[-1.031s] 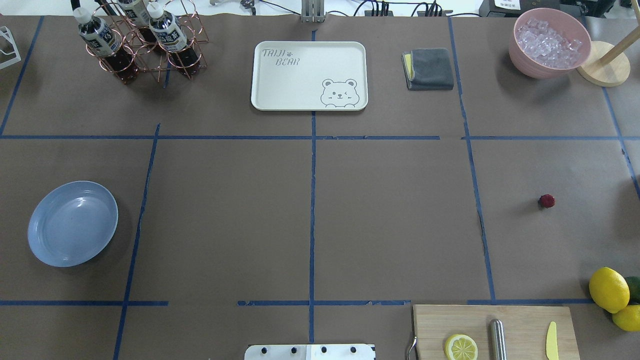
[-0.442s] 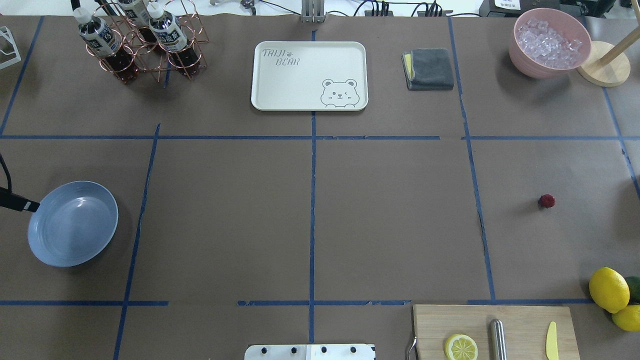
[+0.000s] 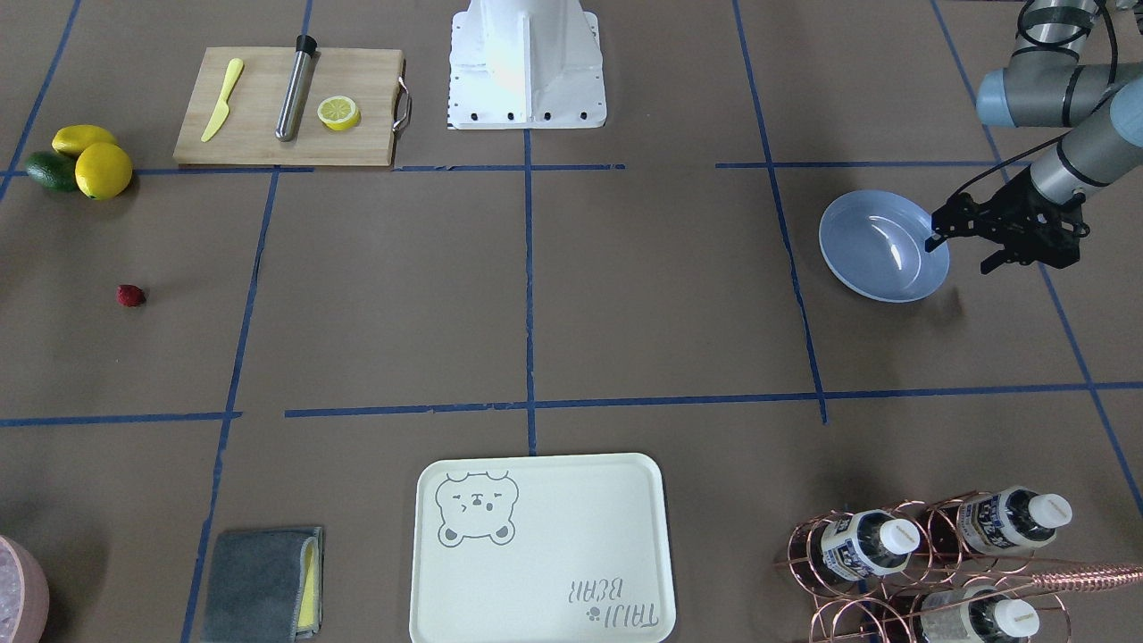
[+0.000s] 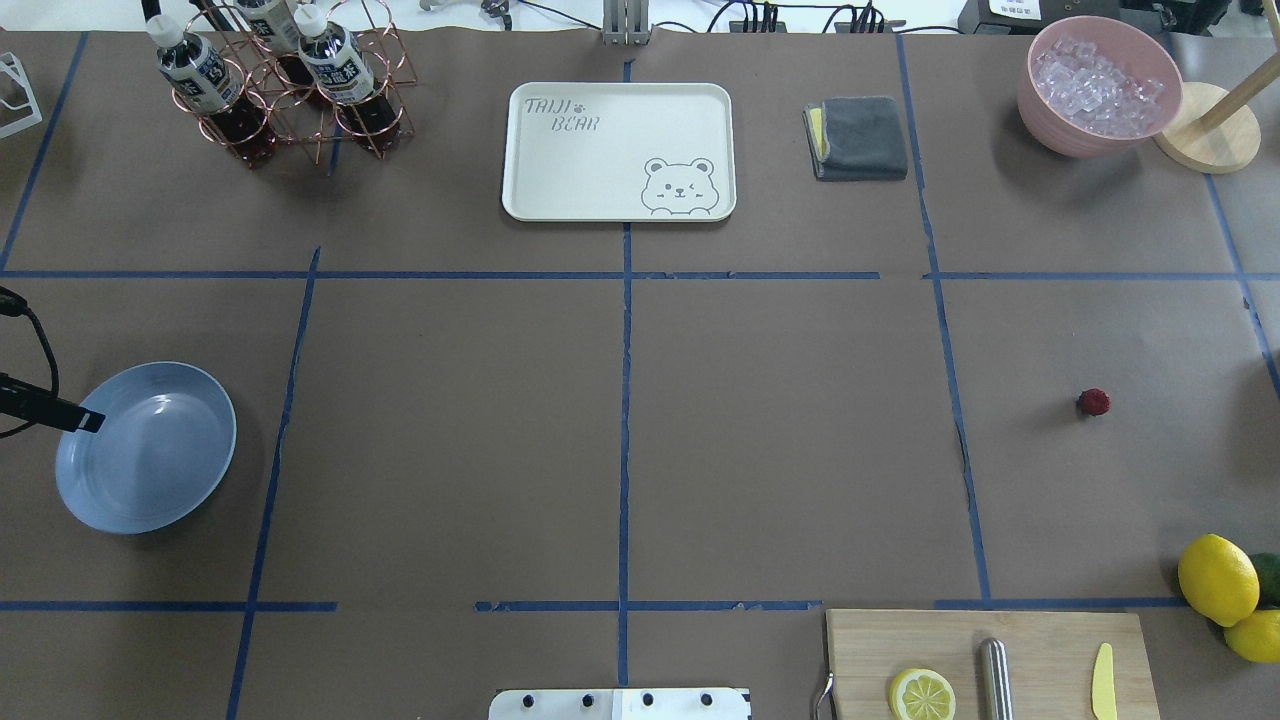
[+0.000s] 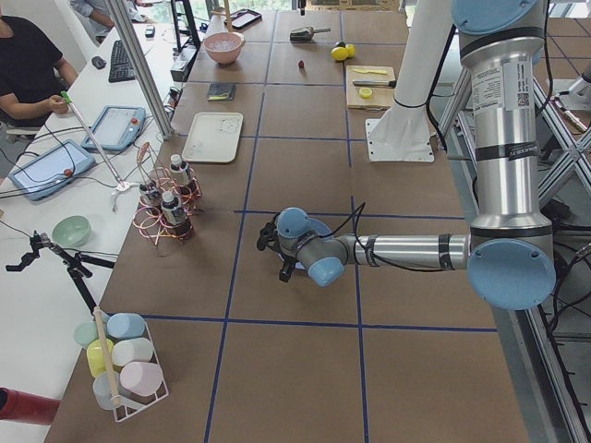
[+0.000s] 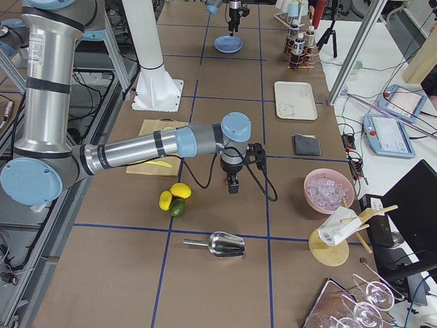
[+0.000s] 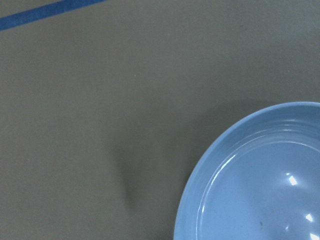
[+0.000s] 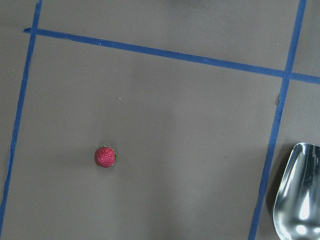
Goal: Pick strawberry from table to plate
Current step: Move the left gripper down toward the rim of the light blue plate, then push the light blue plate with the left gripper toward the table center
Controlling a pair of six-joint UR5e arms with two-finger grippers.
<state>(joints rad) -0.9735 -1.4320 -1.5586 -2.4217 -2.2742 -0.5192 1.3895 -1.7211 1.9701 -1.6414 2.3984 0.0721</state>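
The strawberry (image 4: 1093, 402), small and dark red, lies alone on the brown table (image 4: 780, 440) at the right; it also shows in the front view as the strawberry (image 3: 130, 296) and below the right wrist camera as the strawberry (image 8: 105, 157). The pale blue plate (image 4: 150, 470) sits far left with nothing on it. My left gripper (image 3: 960, 254) hovers at the plate's (image 3: 871, 259) outer rim, fingers spread and holding nothing; overhead only one fingertip (image 4: 88, 421) shows. My right gripper (image 6: 233, 188) hangs above the strawberry's area; it is open.
A cutting board (image 4: 1050, 640) with a lemon half, metal rod and yellow knife is at the front right, with lemons (image 4: 1218, 578) beside it. A metal scoop (image 8: 297, 200) lies right of the strawberry. The bear tray (image 4: 618, 150), bottle rack (image 4: 290, 90), cloth (image 4: 858, 137) and ice bowl (image 4: 1098, 85) line the far side.
My left gripper has come into the overhead view from the left edge and now reaches over the plate's left rim. The strawberry and plate have not moved.
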